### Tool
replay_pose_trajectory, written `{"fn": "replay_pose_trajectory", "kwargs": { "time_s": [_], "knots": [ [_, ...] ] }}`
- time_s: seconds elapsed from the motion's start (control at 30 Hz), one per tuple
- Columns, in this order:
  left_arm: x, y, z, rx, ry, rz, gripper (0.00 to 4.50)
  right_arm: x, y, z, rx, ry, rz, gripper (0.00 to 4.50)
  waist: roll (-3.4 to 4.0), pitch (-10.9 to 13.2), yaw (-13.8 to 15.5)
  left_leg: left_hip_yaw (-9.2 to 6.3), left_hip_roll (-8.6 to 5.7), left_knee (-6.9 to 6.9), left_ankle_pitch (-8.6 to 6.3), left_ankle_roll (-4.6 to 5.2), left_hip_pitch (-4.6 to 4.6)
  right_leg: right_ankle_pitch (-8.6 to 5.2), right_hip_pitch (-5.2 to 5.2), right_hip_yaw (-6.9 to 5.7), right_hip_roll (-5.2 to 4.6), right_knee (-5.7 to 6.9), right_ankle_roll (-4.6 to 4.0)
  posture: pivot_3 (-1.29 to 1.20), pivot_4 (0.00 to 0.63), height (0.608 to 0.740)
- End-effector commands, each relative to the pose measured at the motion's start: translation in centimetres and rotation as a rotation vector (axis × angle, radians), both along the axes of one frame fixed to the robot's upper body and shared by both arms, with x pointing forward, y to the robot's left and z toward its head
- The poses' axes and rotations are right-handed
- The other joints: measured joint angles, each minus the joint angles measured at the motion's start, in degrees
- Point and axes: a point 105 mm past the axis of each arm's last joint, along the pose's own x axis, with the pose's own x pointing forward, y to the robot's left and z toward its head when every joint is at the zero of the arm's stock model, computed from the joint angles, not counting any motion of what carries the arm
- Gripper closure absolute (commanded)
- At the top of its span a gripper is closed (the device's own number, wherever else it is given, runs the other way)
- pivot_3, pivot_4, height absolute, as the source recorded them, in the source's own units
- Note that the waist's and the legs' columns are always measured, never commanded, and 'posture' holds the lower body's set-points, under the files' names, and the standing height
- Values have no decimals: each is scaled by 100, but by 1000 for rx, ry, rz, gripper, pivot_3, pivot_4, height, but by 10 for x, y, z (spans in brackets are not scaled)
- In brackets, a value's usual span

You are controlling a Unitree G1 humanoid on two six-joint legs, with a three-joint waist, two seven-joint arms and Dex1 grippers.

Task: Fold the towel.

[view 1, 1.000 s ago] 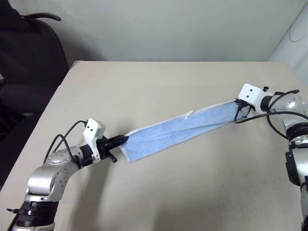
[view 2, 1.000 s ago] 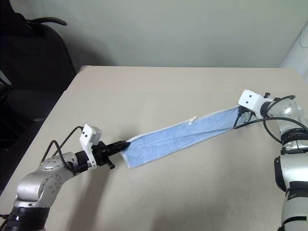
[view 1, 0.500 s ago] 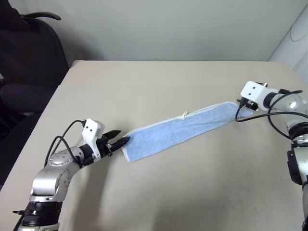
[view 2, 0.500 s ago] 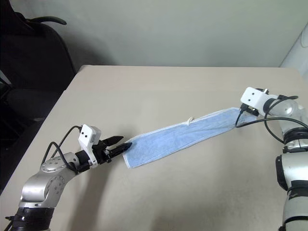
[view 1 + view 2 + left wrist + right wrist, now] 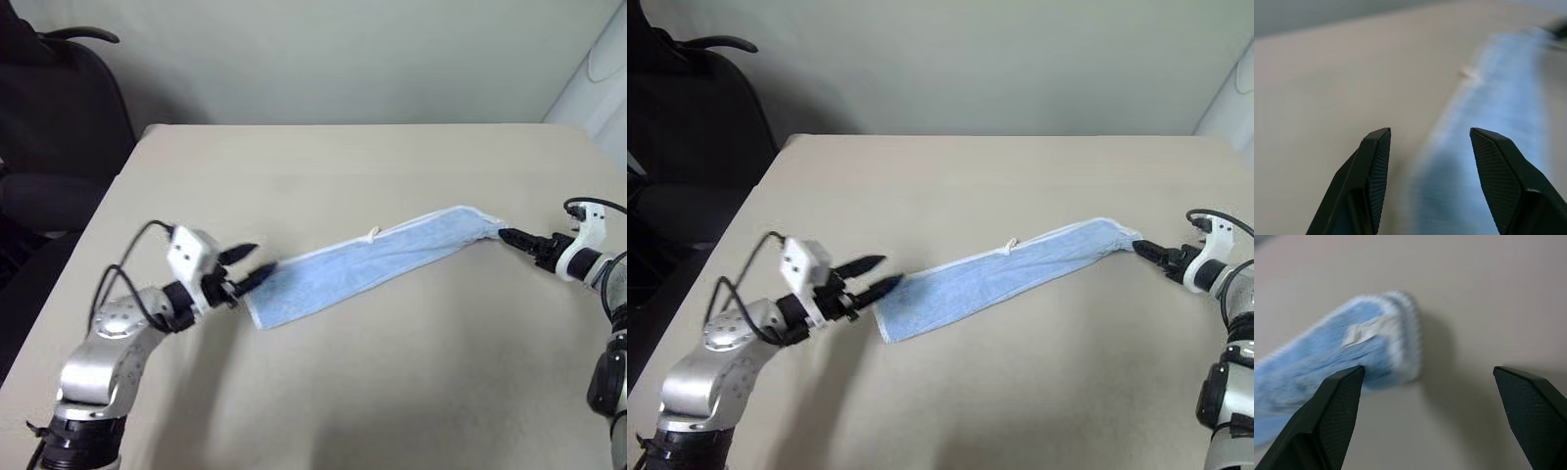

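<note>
Terry-soft, light, floppy towel [image 5: 377, 264] lying flat on table [image 5: 323, 166], stretched between spread left gripper [image 5: 251, 265] and spread right gripper [image 5: 1149, 251]; ends apparently released. Best pinched at hemmed corners.

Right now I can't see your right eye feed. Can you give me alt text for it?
A long, narrow light-blue towel lies stretched diagonally across a beige table, released by both arms. The left gripper is open at its near end, the right gripper just off its far end. A dark office chair stands beyond the table's left corner.
</note>
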Motion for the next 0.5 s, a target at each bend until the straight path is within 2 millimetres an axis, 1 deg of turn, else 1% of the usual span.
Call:
{"fn": "replay_pose_trajectory", "kwargs": {
  "time_s": [0.03,0.17,0.33,0.5],
  "knots": [
    [-10,-23,-1,85,-42,-133,1705,-2,7,18,129,-10,-44,27,0,0,-4,0,0,0,0,1,2,0,0,3,0,0,0,0,150,740],
    [-10,-40,-4,62,-40,-181,1705,-3,19,23,302,14,-66,27,0,0,15,-8,0,-1,-1,2,2,0,2,1,1,-1,0,0,150,740],
    [-11,-46,-8,57,-34,-187,1705,-3,30,24,377,39,-74,27,1,-1,0,-11,0,-1,0,2,6,0,1,1,3,0,1,0,150,740],
    [-12,-49,-13,49,-20,-187,1705,15,42,16,432,63,-132,27,2,-1,-8,-17,-2,0,-1,2,14,0,2,8,7,1,1,0,150,740]
  ]
}}
